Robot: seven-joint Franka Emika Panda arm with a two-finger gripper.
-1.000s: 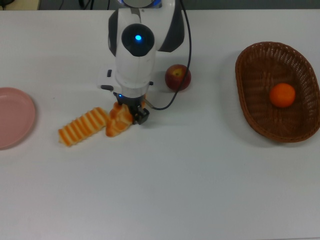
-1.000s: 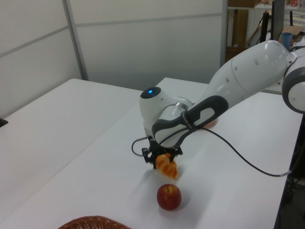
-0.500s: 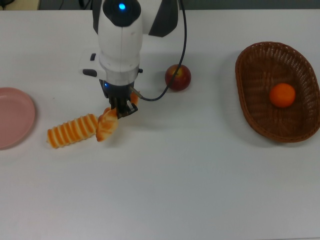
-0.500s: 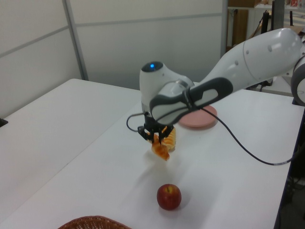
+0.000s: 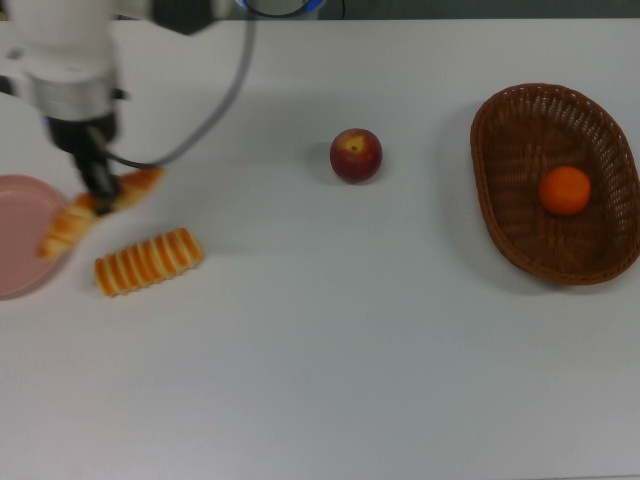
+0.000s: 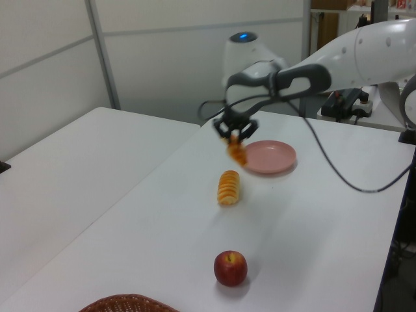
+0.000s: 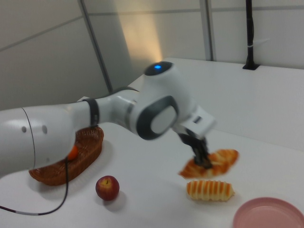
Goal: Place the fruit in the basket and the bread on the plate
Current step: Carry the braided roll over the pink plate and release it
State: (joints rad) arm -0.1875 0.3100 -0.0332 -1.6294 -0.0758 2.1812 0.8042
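Gripper (image 5: 100,192) clamped on the braided loaf (image 5: 95,208), held up off the table (image 5: 320,350). In the top view, fingers pinch it around the middle, one end poking out over the plate (image 5: 25,235) rim at the top view's left, the other end sticking out up and to the right. Right view: same loaf (image 7: 211,162) hanging tilted under the gripper (image 7: 203,160), clear of the table, with the ridged loaf (image 7: 210,189) lying flat just below it and the plate (image 7: 268,214) off to the right view's lower right. Left view: gripper (image 6: 235,132) with loaf (image 6: 237,151) dangling just beside the plate (image 6: 270,156). Ridged loaf (image 5: 148,261) on the table near the plate, not touching it. Apple (image 5: 356,155) sitting alone mid-table, well apart from the gripper. Orange (image 5: 565,190) already inside the basket (image 5: 500,200) at the top view's far right.
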